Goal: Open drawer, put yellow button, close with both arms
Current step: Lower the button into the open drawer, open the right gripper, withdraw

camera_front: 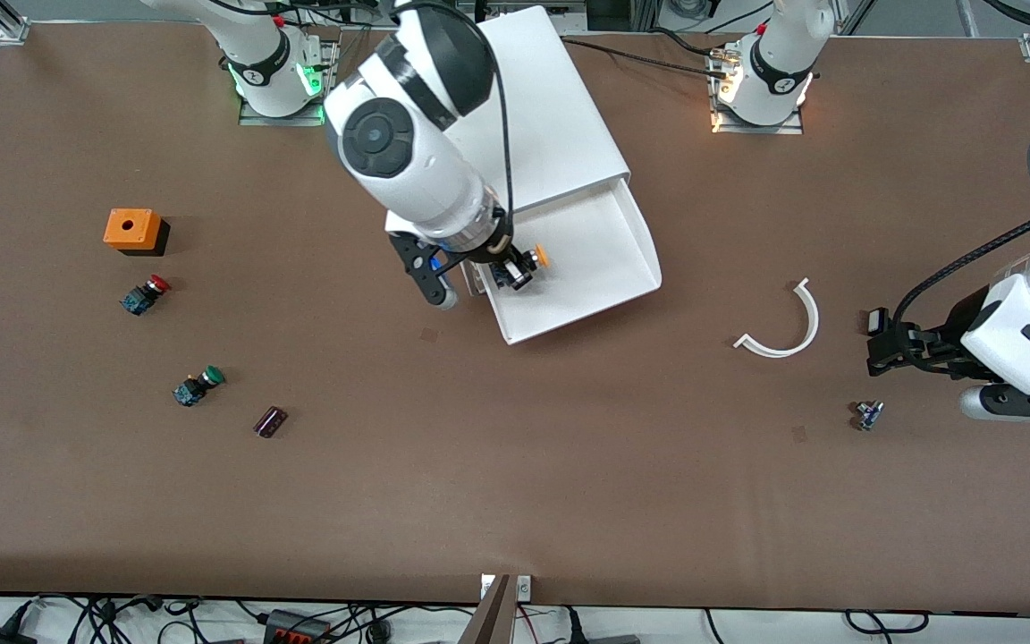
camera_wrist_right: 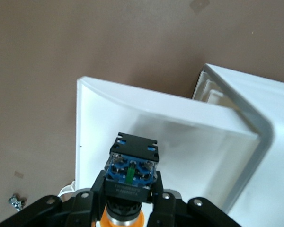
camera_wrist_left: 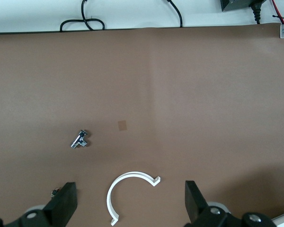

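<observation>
Right pincer point(camera_front: 519, 268) clamped on the yellow button point(camera_wrist_right: 131, 179) over the open drawer point(camera_front: 631, 259); left pincer point(camera_wrist_left: 130, 205) hangs spread apart above the counter point(camera_front: 515, 501); no lettering readable.

Right gripper point(camera_front: 515, 268) clamped tight, wrist angled toward five o'clock; left gripper point(camera_front: 877, 340) spread wide, pointing toward nine o'clock.

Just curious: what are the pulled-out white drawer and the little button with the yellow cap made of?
The white drawer looks like smooth moulded plastic, with rounded, faintly glossy walls. The yellow button, held in the right gripper, seems plastic too: blue block, black collar, orange-yellow cap.
</observation>
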Tool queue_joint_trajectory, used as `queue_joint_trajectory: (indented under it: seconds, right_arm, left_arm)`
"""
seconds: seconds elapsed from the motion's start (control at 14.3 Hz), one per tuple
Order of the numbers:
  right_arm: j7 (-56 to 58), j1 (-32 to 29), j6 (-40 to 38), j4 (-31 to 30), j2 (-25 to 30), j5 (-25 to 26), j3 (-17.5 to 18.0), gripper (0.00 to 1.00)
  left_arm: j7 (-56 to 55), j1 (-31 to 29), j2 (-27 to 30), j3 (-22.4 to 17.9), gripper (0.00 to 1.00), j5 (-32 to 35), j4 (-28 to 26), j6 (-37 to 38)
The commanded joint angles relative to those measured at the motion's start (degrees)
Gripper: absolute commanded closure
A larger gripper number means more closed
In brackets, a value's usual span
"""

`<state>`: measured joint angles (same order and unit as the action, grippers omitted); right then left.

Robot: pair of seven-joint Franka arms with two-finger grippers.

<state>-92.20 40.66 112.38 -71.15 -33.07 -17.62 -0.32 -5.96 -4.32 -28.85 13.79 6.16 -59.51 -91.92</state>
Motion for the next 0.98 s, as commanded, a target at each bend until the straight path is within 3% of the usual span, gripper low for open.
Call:
queue_joint_trajectory:
  seconds: [0.0, 0.77, 0.84, 0.91]
  right_arm:
    - [-6.23, 2.49, 0.47, 5.05, -4.09, 2.15, -0.91, 1.00]
    - [-16.52, 6.00, 1.27, 6.64, -8.15, 2.42, -0.82, 1.00]
    - [-16.61, 6.18, 1.09, 6.55, -8.15, 2.50, -0.82, 0.97]
    - [-16.61, 6.18, 0.91, 6.47, -8.15, 2.51, -0.82, 0.81]
  left_arm:
    - [-0.63, -0.25, 0.64, 0.36, 0.00, -0.71, 0.36, 1.13]
    - [-0.54, -0.86, 0.72, 0.27, 0.00, -0.80, 0.36, 1.92]
    - [-0.54, -0.86, 0.64, 0.36, 0.00, -0.80, 0.36, 2.00]
    - [-0.54, -0.86, 0.64, 0.36, 0.00, -0.80, 0.27, 1.92]
